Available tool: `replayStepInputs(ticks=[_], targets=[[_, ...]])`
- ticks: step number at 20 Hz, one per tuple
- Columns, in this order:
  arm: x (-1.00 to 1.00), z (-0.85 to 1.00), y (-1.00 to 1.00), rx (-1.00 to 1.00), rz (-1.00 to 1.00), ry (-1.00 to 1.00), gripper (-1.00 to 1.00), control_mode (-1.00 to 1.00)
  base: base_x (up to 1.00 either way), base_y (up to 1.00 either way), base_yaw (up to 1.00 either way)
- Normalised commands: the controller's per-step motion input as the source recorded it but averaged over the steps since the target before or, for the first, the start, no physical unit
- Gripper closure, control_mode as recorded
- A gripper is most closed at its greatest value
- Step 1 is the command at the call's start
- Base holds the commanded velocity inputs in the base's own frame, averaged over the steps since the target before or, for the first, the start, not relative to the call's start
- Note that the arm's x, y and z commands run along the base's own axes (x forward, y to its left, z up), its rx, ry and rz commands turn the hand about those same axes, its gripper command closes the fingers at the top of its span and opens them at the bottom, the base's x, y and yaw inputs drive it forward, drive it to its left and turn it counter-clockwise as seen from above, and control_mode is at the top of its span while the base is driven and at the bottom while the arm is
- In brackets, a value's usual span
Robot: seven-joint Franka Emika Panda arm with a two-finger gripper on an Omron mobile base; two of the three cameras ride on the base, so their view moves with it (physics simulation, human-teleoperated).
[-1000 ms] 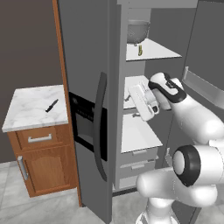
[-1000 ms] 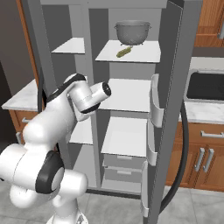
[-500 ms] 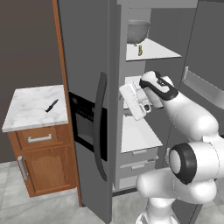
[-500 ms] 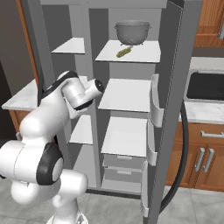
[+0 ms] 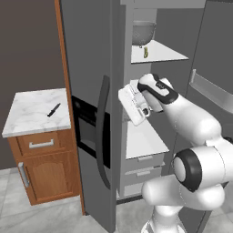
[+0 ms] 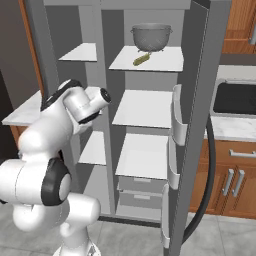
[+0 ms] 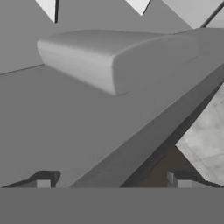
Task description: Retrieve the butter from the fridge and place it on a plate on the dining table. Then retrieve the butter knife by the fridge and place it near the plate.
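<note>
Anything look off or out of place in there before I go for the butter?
Nothing stands out. The fridge is open, the butter lies on its top shelf before a grey bowl, and the butter knife lies flat on the side cabinet.

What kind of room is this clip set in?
Most likely a home kitchen: an open fridge with a bowl on its shelf, wooden cabinets, and a sink set in the counter.

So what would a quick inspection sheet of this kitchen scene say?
Surface: white shelves in the open fridge; small marble-topped cabinet beside it.
Job's things: butter on the upper shelf; butter knife on the cabinet top.
Clutter: grey bowl behind the butter.
Grippers: gripper open, empty, facing a grey door bin.
Cables: nothing seen.
Surroundings: sink, wooden cabinets at right.
</note>
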Motion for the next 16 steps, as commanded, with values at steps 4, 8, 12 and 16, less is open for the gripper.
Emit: replayStepInputs(ticks=[4,8,12,16], targets=[[-0.02,0.03,0.35,0.0,0.01,0.09,-1.0,-1.0,0.0,0.0,0.0],[-0.29,0.0,0.46,0.0,0.02,0.07,-1.0,-1.0,0.0,0.0,0.0],[-0.51,0.0,0.68,0.0,0.01,0.12,-1.0,-1.0,0.0,0.0,0.0],[-0.51,0.02,0.76,0.0,0.0,0.15,-1.0,-1.0,0.0,0.0,0.0]])
